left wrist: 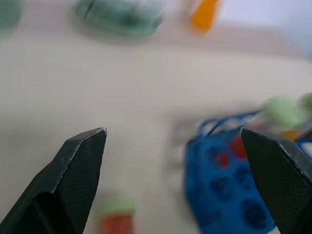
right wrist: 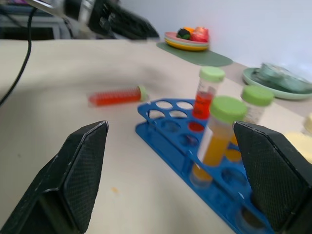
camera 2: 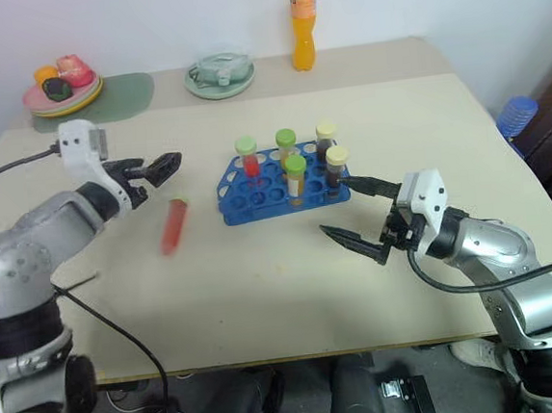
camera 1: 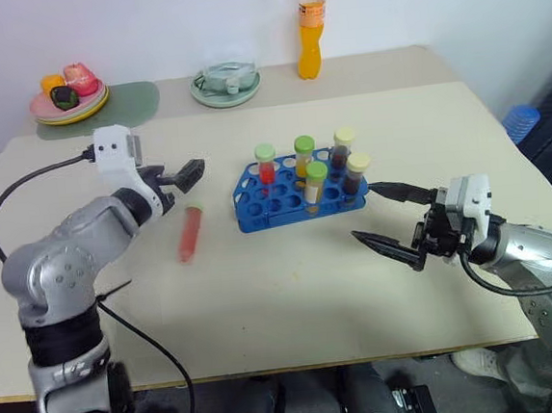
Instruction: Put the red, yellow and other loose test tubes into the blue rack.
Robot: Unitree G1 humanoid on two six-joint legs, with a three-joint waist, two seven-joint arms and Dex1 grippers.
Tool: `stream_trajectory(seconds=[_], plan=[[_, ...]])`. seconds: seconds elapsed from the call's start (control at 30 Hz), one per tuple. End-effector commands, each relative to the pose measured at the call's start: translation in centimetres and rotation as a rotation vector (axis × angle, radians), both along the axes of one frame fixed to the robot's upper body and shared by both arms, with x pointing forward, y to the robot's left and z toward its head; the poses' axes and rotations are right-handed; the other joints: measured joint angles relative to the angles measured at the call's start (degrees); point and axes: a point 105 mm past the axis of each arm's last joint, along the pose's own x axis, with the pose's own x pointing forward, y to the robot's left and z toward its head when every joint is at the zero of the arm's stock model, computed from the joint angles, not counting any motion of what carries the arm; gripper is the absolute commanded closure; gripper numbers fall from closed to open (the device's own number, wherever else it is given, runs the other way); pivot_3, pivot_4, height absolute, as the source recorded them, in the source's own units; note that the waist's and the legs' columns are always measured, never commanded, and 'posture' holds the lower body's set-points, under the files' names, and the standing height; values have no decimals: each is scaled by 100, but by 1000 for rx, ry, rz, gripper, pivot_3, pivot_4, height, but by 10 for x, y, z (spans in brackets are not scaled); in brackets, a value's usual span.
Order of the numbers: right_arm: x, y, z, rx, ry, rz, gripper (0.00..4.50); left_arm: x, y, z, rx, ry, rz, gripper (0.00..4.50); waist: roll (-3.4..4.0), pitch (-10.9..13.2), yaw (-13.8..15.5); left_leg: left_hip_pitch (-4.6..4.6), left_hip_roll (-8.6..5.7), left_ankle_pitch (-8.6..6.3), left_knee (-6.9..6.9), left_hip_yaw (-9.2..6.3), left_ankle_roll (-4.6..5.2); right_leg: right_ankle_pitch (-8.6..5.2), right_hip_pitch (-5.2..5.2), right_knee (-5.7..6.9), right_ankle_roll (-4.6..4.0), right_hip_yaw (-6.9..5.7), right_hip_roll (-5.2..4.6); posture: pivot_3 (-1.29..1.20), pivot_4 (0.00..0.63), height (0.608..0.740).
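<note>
On the left, the left tool [camera 1: 188, 174] hangs above the table [camera 1: 264, 294] with its fingers spread wide and nothing between them. A red tube [camera 1: 190, 231] lies on its side on the table just below and in front of that tool, apart from it, its pale green cap pointing toward the far edge. The blue rack [camera 1: 257, 208] sits just right of the lying tube, near the middle of the table, with five capped tubes standing in it: one red, two yellow-orange, two dark.

The head views show the far edge of the table: a plate of toy food [camera 1: 69, 101] at the far left, a pale green dish [camera 1: 226, 83] and an orange bottle [camera 1: 311, 29] near the wall. The left wrist view, blurred, shows the tube's cap end low between its fingers [left wrist: 78, 170] and the rack off to one side. The right wrist view shows what the head views do not: the standing tubes from the side, close up, and the lying tube beyond the rack's far corner.

On the right, the right tool [camera 1: 385, 218] is off the table just right of the rack, pointing at it, fingers wide apart, holding and touching nothing.
</note>
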Motion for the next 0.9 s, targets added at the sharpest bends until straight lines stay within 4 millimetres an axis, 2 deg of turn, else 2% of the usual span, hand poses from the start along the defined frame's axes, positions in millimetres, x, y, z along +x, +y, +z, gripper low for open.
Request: stream_trajectory(seconds=[0.03, 0.17, 0.33, 0.6, 0.9], plan=[[-4, 7, 12, 19, -38, 33, 309, -1, 1, -11, 29, 178, -21, 0, -4, 3, 44, -1, -2, 0, 1, 0, 0, 0, -1, 2, 0, 0, -1, 0, 150, 740], [-2, 9, 11, -13, -59, 42, 309, 12, 1, -11, 27, 269, -12, 0, -14, 9, 85, -4, -2, 0, 1, 1, -2, 0, -14, 11, 0, 1, -2, 0, 150, 740], [-1, 7, 11, -31, -66, 39, 309, 19, 5, -12, 69, 372, -6, 0, -20, 12, 88, -5, -3, 0, 3, 2, -4, 0, -15, 14, 0, 1, -3, 0, 150, 740], [-1, 6, 9, -52, -77, 26, 309, 23, 0, -23, 59, 533, -19, 0, -23, 14, 85, -6, -6, 0, 8, 1, -4, 0, -17, 21, 1, 1, -4, 0, 150, 740], [-6, 4, 4, -62, -69, 12, 309, 23, 6, -37, 96, 640, 66, 0, -25, 15, 89, -10, -6, 1, 10, 3, -6, 0, -25, 26, 1, 2, -5, 0, 150, 740]])
